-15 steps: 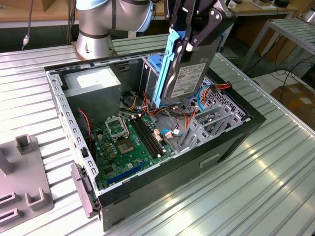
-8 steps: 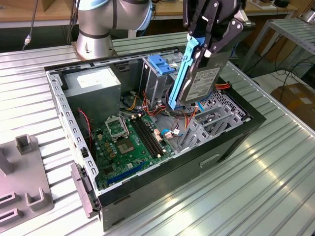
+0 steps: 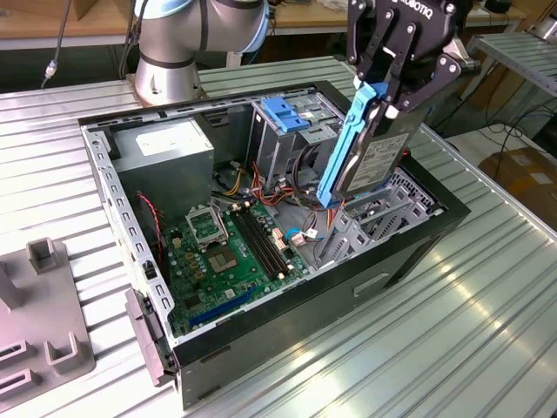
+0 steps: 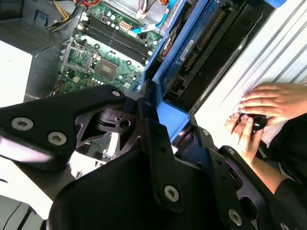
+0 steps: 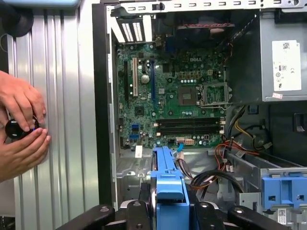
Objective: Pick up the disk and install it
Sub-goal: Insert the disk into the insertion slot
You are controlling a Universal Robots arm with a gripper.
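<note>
The disk [image 3: 372,155] is held above the open computer case [image 3: 287,341]. Its upper end is clamped by the gripper [image 3: 387,97], whose fingers are closed onto the blue carrier rail [image 5: 168,189]. The drive hangs tilted, with its lower end just over the metal drive cage [image 3: 357,231], and it is not yet seated.

A skewed entry is judged the main risk. With the drive tilted, a corner of the rail could be caught on the cage edge and jammed. Because the drive is gripped at one end only, it could also be levered loose in the fingers. The loose cables [image 5: 238,135] beside the cage could be pinched or snagged beneath the disk. If the drive were dropped, the motherboard [image 3: 228,248] nearby could be struck.

The light-blue latch block [image 3: 283,113] and the power supply [image 3: 165,146] stand to the side, apart from the disk. A person's hands [image 5: 21,103], closed around a small black object, are seen on the ribbed table [image 3: 487,305] just beside the case.
</note>
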